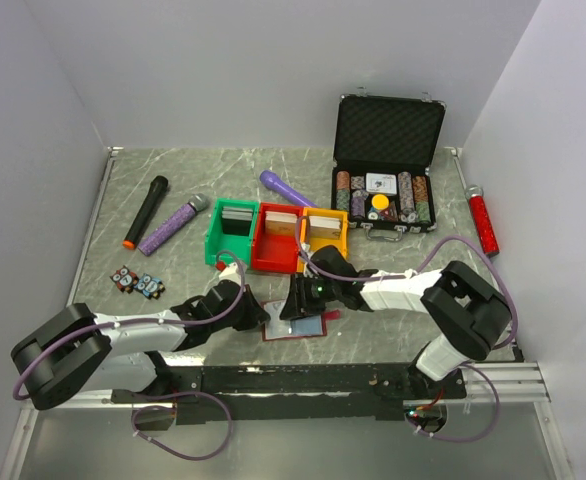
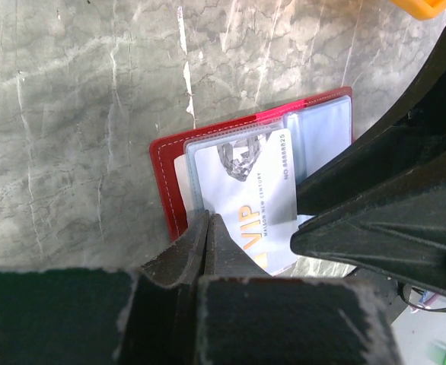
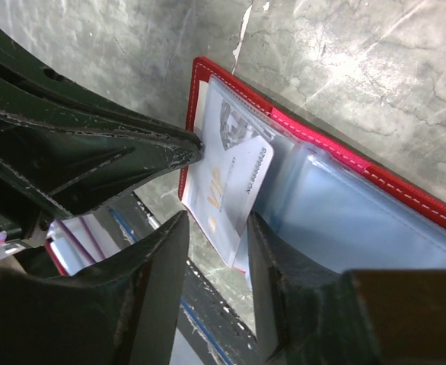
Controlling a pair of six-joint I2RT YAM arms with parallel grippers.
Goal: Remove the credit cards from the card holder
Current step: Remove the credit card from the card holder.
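Watching both wrist views, I have the card holder [image 1: 295, 326] lying open on the marbled table [image 2: 71, 114], close to the front edge between the two arms, red cover down and pale sleeves up. The left gripper [image 2: 209, 222] is closed with nothing I can see between its fingers. Its tip rests against the holder's left side at the outer edge, apparently pinning it there. The right gripper [image 3: 217, 220] has its jaws apart around the end of the white VIP card [image 3: 234, 179], which sticks partway out of its sleeve. I see no pinch on it.

My worry is the closing. If the jaws catch sleeve film along with the card, the pull would drag the whole holder. The left tip bears on a thin edge and could slide off, letting the cover lift. A slick card caught only at its end could bow or squirt free, and this near the edge it might fall off. The two grippers are also crowded enough to knock each other.
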